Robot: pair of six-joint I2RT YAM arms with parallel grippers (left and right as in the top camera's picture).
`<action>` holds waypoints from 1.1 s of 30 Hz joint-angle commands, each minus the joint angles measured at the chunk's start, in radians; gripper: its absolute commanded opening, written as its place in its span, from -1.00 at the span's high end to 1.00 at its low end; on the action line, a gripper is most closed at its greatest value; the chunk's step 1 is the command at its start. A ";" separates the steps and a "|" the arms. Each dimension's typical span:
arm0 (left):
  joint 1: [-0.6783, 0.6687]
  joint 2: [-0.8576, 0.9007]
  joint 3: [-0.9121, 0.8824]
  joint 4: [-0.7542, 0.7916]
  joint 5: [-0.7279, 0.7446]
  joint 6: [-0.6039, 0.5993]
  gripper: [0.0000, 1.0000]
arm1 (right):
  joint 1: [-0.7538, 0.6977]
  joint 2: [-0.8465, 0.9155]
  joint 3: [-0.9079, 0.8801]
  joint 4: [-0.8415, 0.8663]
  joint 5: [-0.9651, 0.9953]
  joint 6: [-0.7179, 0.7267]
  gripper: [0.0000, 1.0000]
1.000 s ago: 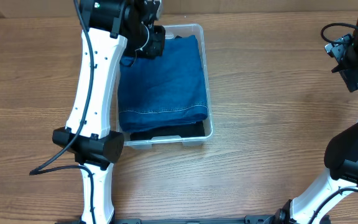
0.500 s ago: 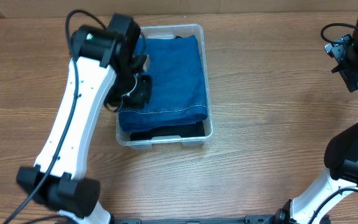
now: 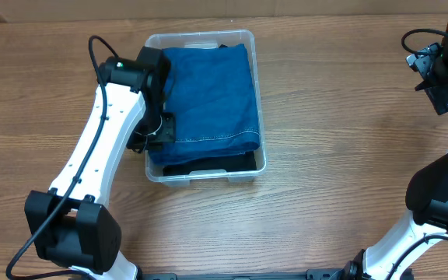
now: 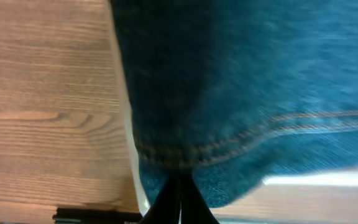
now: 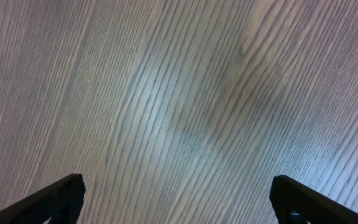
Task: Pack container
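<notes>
The packing is looking close to finished. The container (image 3: pixel 208 178) is sitting on the worktop (image 3: pixel 348 155) a little left of centre, its long side running away from the robot. It is already holding a folded piece of blue denim (image 3: pixel 208 93) that is covering nearly all of its floor, with something dark (image 3: pixel 208 165) showing under the denim's near edge. No loose item is waiting on the wood around it. What is left, by my reckoning, is tidying the fold and perhaps a lid, though none is showing.

The tub itself is reading as clear plastic with rounded corners and a raised rim, and its walls are letting the denim show through.

The left gripper (image 4: pixel 179 196) is hovering over the tub's near-left corner with its fingers drawn together at the stitched hem — whether they are pinching cloth, I cannot tell. The right gripper (image 5: pixel 176 183) is hanging spread wide over bare wood, well apart from the tub.
</notes>
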 commanded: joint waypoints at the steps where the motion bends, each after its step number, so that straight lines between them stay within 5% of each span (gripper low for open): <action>1: 0.028 0.005 -0.077 0.063 -0.035 -0.021 0.92 | -0.001 0.000 0.001 0.004 0.008 0.004 -1.00; 16: 0.030 0.005 -0.259 0.343 -0.016 0.025 0.92 | -0.001 0.000 0.001 0.004 0.008 0.004 -1.00; 26: 0.030 0.005 0.032 0.280 -0.017 0.069 0.86 | -0.001 0.000 0.001 0.004 0.008 0.004 -1.00; 32: 0.032 0.005 0.231 0.246 -0.019 0.085 -0.22 | -0.001 0.000 0.001 0.004 0.008 0.004 -1.00; 33: 0.032 0.005 0.243 0.248 -0.020 0.085 -0.66 | -0.001 0.000 0.001 0.004 0.008 0.004 -1.00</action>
